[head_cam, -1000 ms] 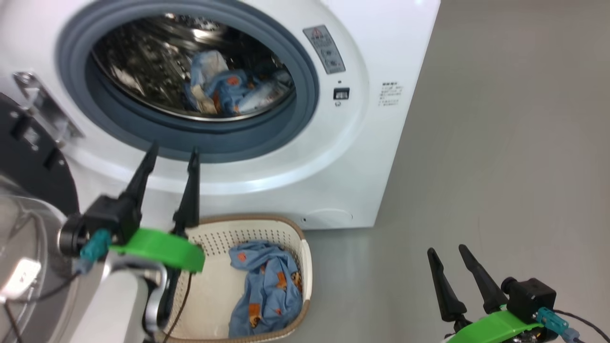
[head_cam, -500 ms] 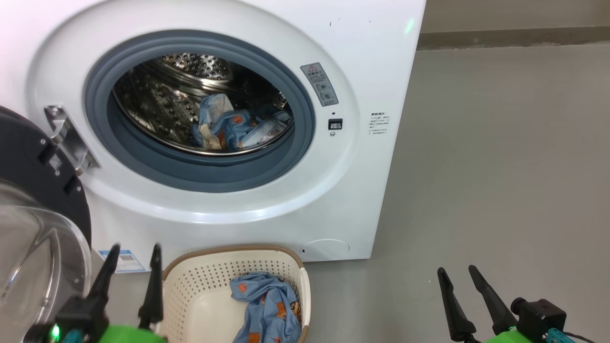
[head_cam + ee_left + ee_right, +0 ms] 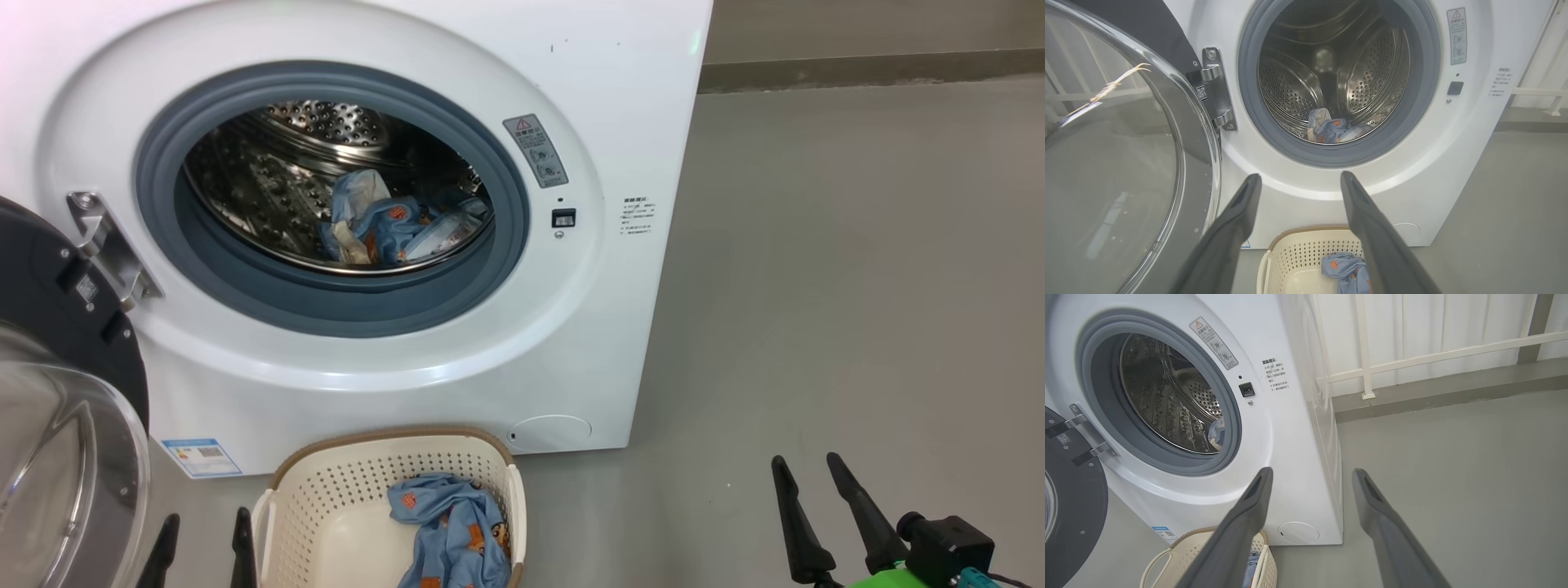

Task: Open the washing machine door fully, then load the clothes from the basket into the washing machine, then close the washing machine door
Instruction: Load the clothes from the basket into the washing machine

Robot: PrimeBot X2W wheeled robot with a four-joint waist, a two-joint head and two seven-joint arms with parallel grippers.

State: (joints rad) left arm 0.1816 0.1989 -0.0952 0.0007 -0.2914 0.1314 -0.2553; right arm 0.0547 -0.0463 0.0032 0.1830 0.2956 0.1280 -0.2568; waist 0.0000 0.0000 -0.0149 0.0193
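A light-blue bear-print garment [image 3: 453, 531] lies crumpled in the right half of a cream perforated basket [image 3: 326, 498], against its right wall. Its long axis runs from the machine side toward the robot. The basket stands on the grey floor [image 3: 816, 286] at the foot of a white front-loading washing machine [image 3: 571, 343]. More blue and cream clothes [image 3: 392, 229] sit at the bottom of the steel drum [image 3: 277, 180]. The round black-rimmed door [image 3: 49, 310] stands swung wide at the left, its clear glass bowl bulging forward. The left gripper [image 3: 206, 527] hangs just beside the basket's left wall, fingers spread and empty; the garment lies to its right, across the basket. The right gripper [image 3: 807, 464], also spread and empty, sits well apart to the right over bare floor. The left arm looks the nearer one for the coming pick.
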